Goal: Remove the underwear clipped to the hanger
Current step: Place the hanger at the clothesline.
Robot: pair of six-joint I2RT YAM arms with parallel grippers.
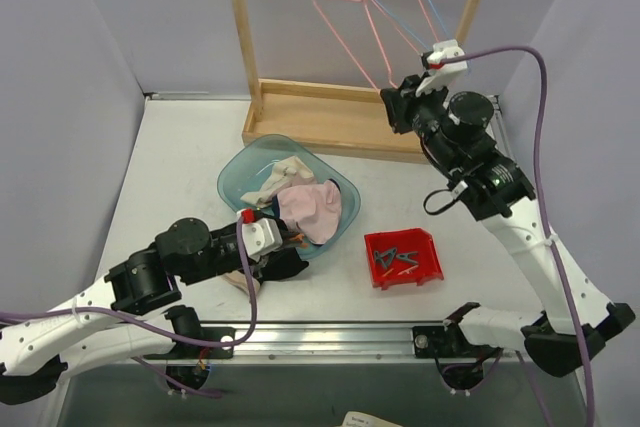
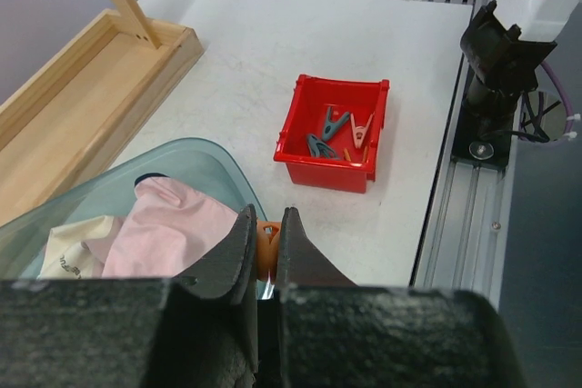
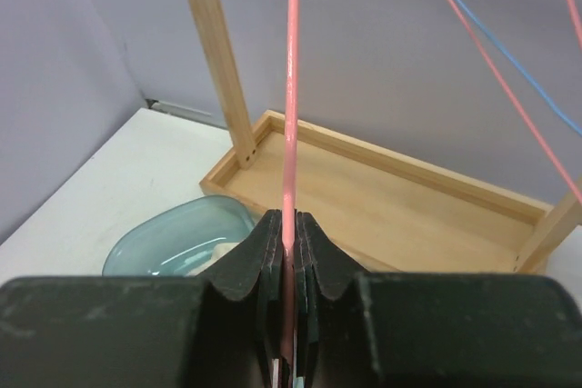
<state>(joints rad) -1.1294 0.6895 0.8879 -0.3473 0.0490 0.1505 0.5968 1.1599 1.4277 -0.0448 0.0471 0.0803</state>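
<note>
Since no cloth shows on any wire in these views, the job looks close to finished. The bench (image 1: 180, 167) carries everything, and at its far side stands the wooden rack (image 1: 240, 37) with its tray-like base. From the rack's top bar hang the thin wire hangers (image 1: 345, 32), pink and blue, and all of them look bare as far as the overhead view reaches. The right gripper (image 3: 289, 224) is up there, its jaws pinched almost together on one pink hanger wire (image 3: 291, 88), which runs straight up between them.

Nearer the arms sits the teal basin (image 1: 232, 175), and the underwear (image 1: 312, 209) lies heaped inside it: a pale pink piece on top, a cream one (image 1: 285, 169) beside it. A black pair lies at the basin's near rim, under the left gripper. A pale scrap (image 1: 238, 282) shows on the bench under the left arm; whether it is another garment I cannot tell.

Just right of the basin is the red bin (image 1: 434, 259), holding several loose clothespins (image 1: 395, 259). The left gripper (image 2: 267, 217) hovers at the basin's near rim, jaws nearly closed on a small orange peg (image 2: 269, 232). What is left, by my reading, is dropping that peg in the bin and letting go of the hanger.
</note>
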